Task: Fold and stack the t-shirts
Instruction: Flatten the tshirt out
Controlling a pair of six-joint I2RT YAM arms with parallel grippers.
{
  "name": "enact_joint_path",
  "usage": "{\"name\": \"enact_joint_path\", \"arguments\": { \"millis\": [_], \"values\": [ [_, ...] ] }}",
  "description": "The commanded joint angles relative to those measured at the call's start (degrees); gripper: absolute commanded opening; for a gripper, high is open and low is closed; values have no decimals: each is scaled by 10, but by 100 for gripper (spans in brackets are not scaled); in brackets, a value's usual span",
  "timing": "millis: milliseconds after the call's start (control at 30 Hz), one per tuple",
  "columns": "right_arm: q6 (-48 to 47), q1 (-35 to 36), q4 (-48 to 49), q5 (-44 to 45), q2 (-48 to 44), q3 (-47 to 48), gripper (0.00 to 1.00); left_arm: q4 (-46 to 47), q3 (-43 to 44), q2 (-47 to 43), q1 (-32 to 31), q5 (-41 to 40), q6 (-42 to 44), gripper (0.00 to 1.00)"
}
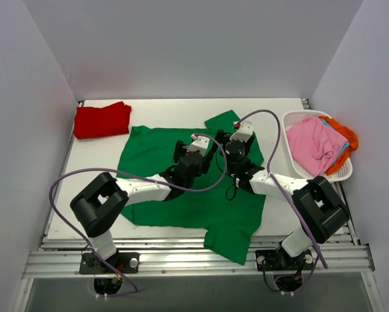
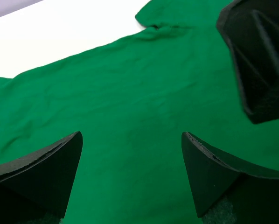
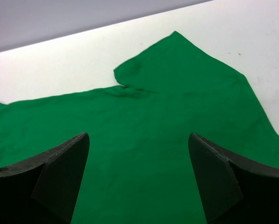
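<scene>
Status: left fingers [image 2: 41, 177] and right fingers [image 3: 51, 182] spread, empty, over flat bright green fabric t-shirt [image 1: 149, 153]. I'd pinch one edge at two points, then fold evenly.

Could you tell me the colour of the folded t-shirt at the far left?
The folded t-shirt is red, best seen from top external.

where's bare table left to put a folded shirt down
Bare table runs along the far edge, between the red shirt and the basket, behind the green shirt. Another patch lies left of the green shirt, nearer than the red one. Crowded: the middle, where the left gripper and right gripper hang open over the green shirt.
</scene>
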Motion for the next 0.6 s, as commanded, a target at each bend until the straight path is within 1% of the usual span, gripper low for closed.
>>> {"name": "enact_joint_path", "arguments": {
  "millis": [0, 67, 100, 200, 300, 400, 433, 467, 500, 533, 567],
  "values": [
    [-25, 1, 56, 32, -29, -10, 83, 22, 43, 23, -40, -101, 44, 95],
    [-28, 4, 60, 35, -25, -12, 83, 26, 50, 45, -57, -124, 49, 96],
    [-26, 6, 60, 38, -25, -13, 83, 32, 51, 53, -72, -131, 68, 96],
    [-23, 9, 70, 45, -26, -27, 83, 62, 44, 75, -91, -166, 96, 95],
    [-26, 9, 95, 55, -36, -45, 82, 81, 36, 82, -96, -196, 105, 95],
    [-30, 9, 123, 68, -48, -69, 83, 108, 26, 86, -103, -253, 104, 95],
    [-35, 9, 129, 76, -56, -79, 83, 156, 17, 83, -115, -278, 109, 95],
    [-37, 9, 136, 81, -60, -85, 83, 207, -2, 81, -123, -276, 125, 95],
    [-37, 9, 157, 86, -63, -93, 83, 263, -55, 78, -132, -273, 143, 94],
    [-38, 9, 172, 103, -69, -113, 84, 329, -85, 76, -149, -274, 158, 94],
    [-39, 9, 203, 112, -69, -122, 86, 462, -114, 79, -155, -267, 180, 94]
  ]
}}
